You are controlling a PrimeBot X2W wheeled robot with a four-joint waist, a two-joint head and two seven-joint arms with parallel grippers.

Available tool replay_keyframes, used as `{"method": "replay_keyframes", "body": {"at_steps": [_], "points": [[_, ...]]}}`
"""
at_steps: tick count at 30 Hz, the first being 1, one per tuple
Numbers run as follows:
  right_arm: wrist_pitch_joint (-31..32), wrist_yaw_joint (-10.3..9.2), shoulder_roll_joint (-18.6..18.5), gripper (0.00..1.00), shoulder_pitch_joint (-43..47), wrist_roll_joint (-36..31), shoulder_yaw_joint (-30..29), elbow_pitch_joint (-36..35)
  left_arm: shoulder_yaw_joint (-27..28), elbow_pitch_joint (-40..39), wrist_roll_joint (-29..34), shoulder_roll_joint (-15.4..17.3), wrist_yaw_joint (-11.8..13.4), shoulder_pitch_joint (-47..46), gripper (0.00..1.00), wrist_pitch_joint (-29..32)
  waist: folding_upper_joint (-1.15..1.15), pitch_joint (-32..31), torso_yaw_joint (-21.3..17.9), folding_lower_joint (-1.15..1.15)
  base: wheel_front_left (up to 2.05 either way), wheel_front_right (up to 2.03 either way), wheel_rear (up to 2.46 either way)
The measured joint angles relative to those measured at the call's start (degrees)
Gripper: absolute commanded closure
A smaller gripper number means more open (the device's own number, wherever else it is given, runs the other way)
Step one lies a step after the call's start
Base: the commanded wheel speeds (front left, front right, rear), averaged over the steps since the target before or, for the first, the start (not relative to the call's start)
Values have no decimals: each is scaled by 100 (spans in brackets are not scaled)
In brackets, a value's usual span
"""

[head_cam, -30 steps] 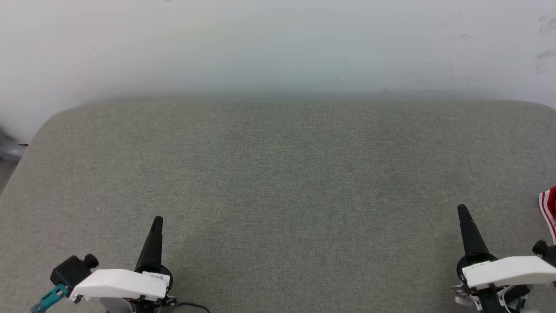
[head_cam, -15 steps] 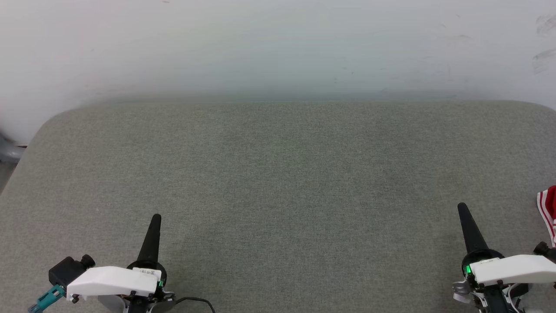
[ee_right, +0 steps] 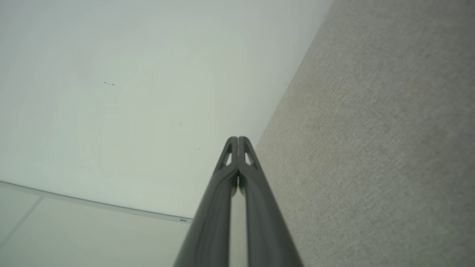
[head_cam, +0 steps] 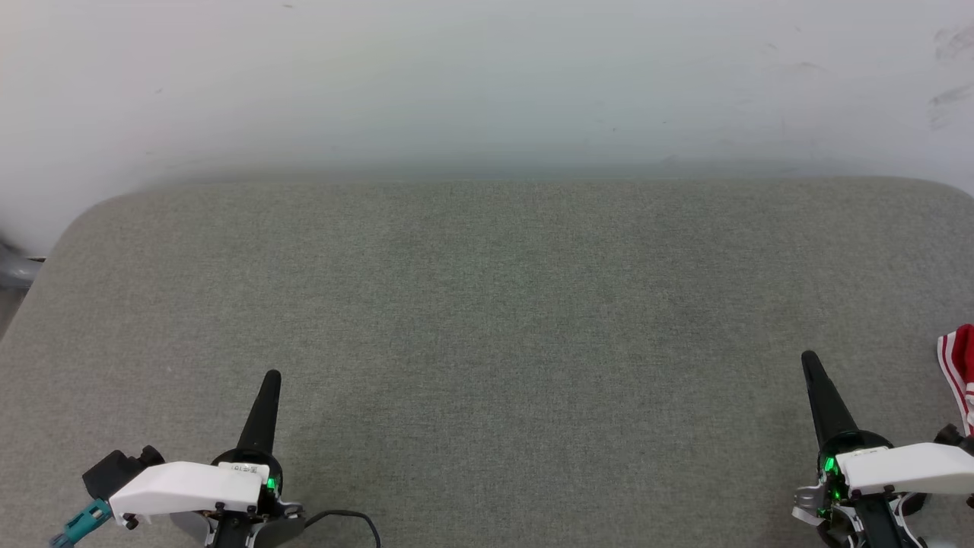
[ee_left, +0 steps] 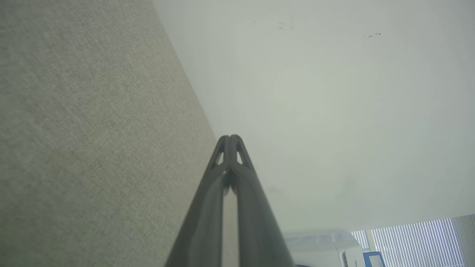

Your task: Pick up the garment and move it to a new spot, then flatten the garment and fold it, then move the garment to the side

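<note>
Because it is thin knit cloth, the red jersey T-shirt with red-and-white striped trim [head_cam: 960, 365] should handle as light, limp and quick to bunch, with no risk of breakage. I judge that a pinch on a hem or sleeve edge, catching both layers, would hold best, since a grab at the middle would only lift a crumpled fold. A striped scrap of it lies at the right edge of the grey-green fabric-covered table [head_cam: 487, 304]. Over that table's near right corner, the right gripper [head_cam: 811, 362] has its two long dark fingers [ee_right: 219, 196] pressed together on nothing, near the shirt but apart from it. Over the table's near left, well apart from the shirt, the left gripper [head_cam: 271, 380] is likewise closed tip to tip and empty.
</note>
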Motion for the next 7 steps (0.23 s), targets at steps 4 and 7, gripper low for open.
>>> {"method": "replay_keyframes", "body": {"at_steps": [4, 7], "points": [[46, 0, 0, 100, -6, 208, -8, 8, 25, 14, -192, -4, 0, -14, 100, 55, 0, -5, -6, 0, 0, 0, 0], [78, 0, 0, 100, -8, 350, -14, 16, 42, 30, -321, -12, 0, -26, 100, 82, 0, -9, -11, 0, 0, 0, 0]]}}
